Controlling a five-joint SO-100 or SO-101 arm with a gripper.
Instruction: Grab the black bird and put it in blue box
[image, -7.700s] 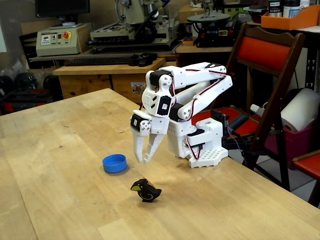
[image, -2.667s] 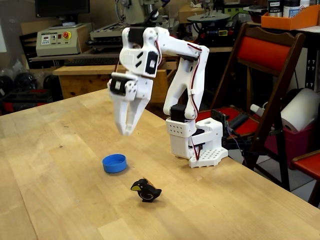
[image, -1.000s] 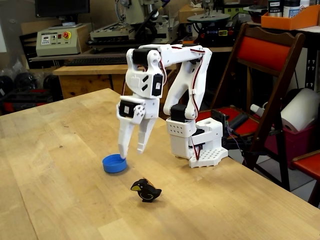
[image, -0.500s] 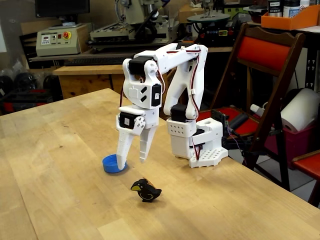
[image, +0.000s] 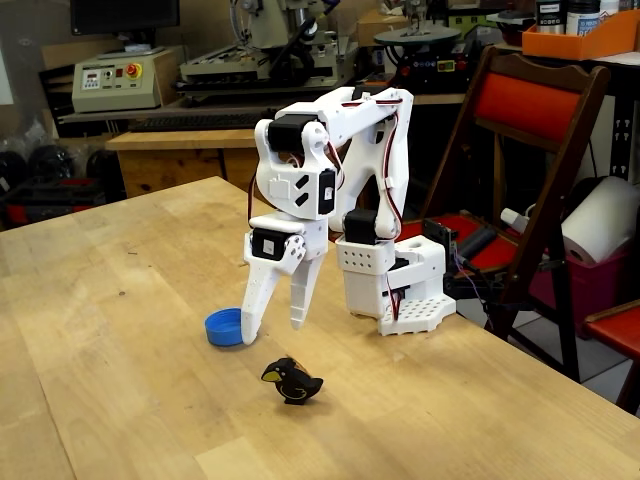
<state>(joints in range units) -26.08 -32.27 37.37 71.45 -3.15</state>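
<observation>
The black bird (image: 292, 381) stands upright on the wooden table (image: 120, 330), near the front, with its yellow beak pointing left in the fixed view. The blue box (image: 225, 327) is a small round blue dish on the table, behind and left of the bird. My white gripper (image: 273, 332) points down with its jaws spread open and empty. Its fingertips hang just above the table, right beside the blue dish and behind the bird, a short way apart from it.
My white arm base (image: 395, 285) sits at the table's right edge. A wooden folding chair with red cushions (image: 525, 150) stands right of the table. An orange bin (image: 580, 35) sits far back at the top right. Workshop machines line the back wall.
</observation>
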